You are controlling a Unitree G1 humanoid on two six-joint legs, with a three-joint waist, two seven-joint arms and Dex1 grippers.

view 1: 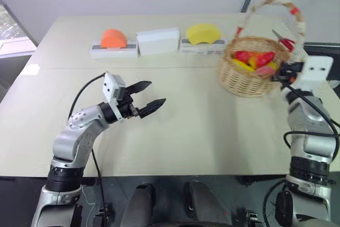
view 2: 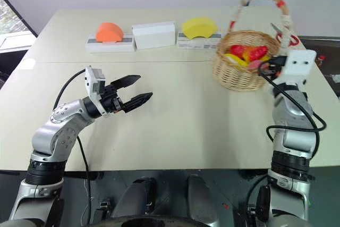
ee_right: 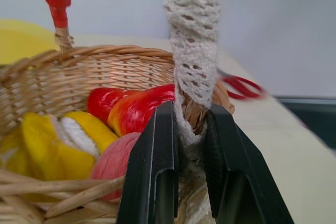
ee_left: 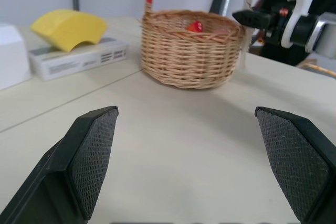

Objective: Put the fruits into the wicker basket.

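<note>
Round wicker basket (view 1: pixel 248 67) at the table's (view 1: pixel 186 126) far right, already holding the fruits (ee_right: pixel 79 140): red, yellow and pink toy pieces heaped inside. Right gripper (ee_right: pixel 181 169) pinched on the base of the lace-wrapped handle (ee_right: pixel 191 51); left gripper (view 1: pixel 146 99) spread wide and empty over mid-table. Probably light, stiff weave, soft cloth-covered handle, so best gripped low, where it meets the rim.

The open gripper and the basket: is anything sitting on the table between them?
No. Between the left gripper and the wicker basket lies bare table, seen in both eye views.
</note>
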